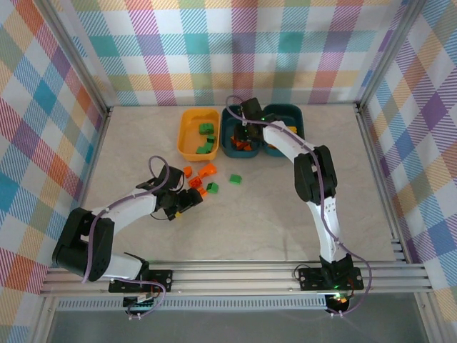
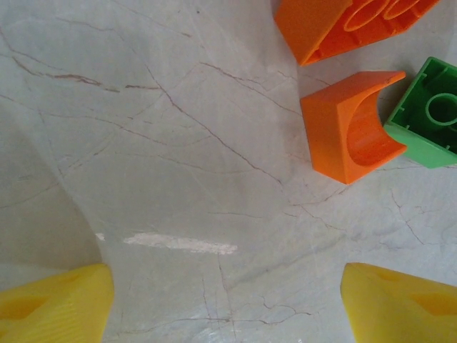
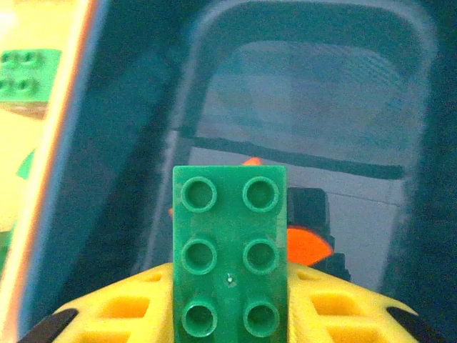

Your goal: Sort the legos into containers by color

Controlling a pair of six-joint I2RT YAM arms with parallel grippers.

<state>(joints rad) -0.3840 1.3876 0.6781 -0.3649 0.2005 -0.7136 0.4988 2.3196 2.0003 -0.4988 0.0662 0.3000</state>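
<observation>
Green 2x3 brick (image 3: pixel 230 243), studs up, is clamped in the right gripper (image 3: pixel 228 325). The right wrist cam has the yellow fingers (image 3: pixel 107 311) either side of it. Past the fingertips is the middle teal tub (image 3: pixel 400 86), w/ orange bits (image 3: pixel 307 246) on its floor just ahead of the brick. To that gripper's left is the yellow-orange tub (image 3: pixel 50 164), w/ a green piece (image 3: pixel 28 71) inside.

Top view adds the layout. The 3 tubs sit in a row, and the second teal tub (image 1: pixel 291 113) is on the gripper's right, partly under the arm. Several green legos lie in the yellow-orange tub and orange ones in the middle tub. The held brick is too small to pick out from up there.

Left gripper (image 2: pixel 225 300) is released, tips wide apart, w/ nothing but bare table (image 2: pixel 178 143) between them. Ahead & to its right the left wrist cam has an orange arch brick (image 2: pixel 343 132) lying on its side, hollow showing. A green hollow brick (image 2: pixel 428 118) is just beside it, seemingly touching. A bigger orange brick (image 2: pixel 335 21) lies further ahead, cut by the frame edge.

From the top, a lone green lego (image 1: pixel 235 179) lies further out from this gripper, apart from the cluster.
</observation>
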